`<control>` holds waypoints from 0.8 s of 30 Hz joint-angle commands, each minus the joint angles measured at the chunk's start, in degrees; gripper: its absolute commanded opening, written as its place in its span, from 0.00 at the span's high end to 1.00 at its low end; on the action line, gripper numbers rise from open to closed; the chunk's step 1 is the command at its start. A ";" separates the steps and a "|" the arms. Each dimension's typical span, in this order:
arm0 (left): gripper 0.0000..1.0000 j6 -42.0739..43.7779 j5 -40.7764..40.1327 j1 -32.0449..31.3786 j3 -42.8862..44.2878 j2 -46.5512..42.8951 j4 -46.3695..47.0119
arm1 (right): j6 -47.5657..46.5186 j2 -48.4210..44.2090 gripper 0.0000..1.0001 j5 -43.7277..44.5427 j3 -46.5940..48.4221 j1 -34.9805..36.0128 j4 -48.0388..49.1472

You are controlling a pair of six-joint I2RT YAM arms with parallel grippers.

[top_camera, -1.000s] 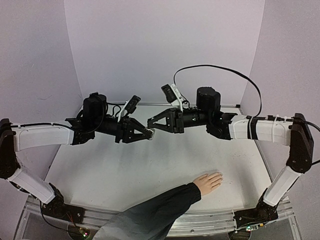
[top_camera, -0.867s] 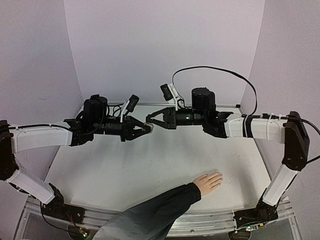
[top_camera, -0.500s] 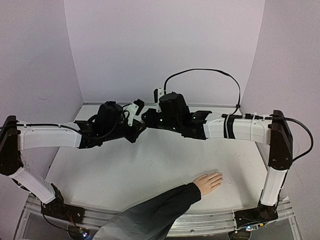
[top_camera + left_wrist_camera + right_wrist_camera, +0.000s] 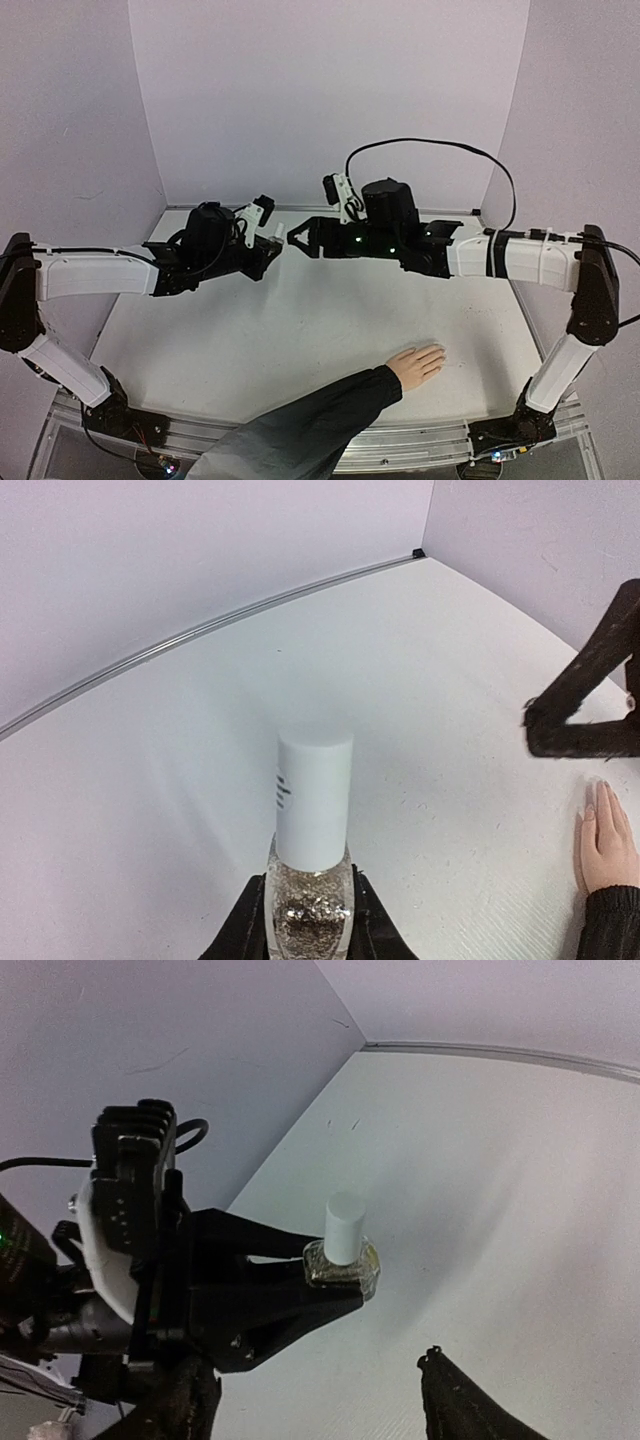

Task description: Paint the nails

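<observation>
My left gripper (image 4: 272, 243) is shut on a small clear glass bottle (image 4: 310, 890) of glittery polish, held above the back of the table, its white cap (image 4: 313, 795) on. In the right wrist view the bottle (image 4: 342, 1260) sits between the left gripper's black fingers (image 4: 260, 1305). My right gripper (image 4: 297, 236) stands open just right of the bottle, its fingers (image 4: 460, 1400) wide apart and holding nothing. A pale hand (image 4: 415, 362) in a black sleeve (image 4: 300, 430) lies flat near the front right. Its nails (image 4: 603, 785) are too small to make out clearly.
The white table (image 4: 300, 330) is bounded by lilac walls at the back and both sides, with a metal seam (image 4: 200, 630) along the back edge. A black cable (image 4: 430, 145) loops above the right arm.
My right gripper was shut at the bottle's cap; it has opened and drawn back slightly right. The left gripper has kept hold of the bottle while shifting a little.
</observation>
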 commanded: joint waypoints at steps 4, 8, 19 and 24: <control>1.00 -2.83 15.78 3.85 -0.14 -5.05 3.71 | -8.23 -7.61 0.15 -14.23 -5.96 -4.57 5.59; 1.00 -2.45 50.05 6.13 2.32 -4.96 4.16 | -11.96 -9.43 0.15 -24.95 -8.58 -7.13 7.83; 1.00 -7.02 75.60 4.86 8.01 -2.17 4.91 | -9.77 -9.22 0.35 -48.38 -7.40 -7.11 20.42; 1.00 -7.28 75.44 4.67 8.14 -1.66 4.96 | -6.79 -8.96 0.45 -50.15 -7.02 -6.96 25.04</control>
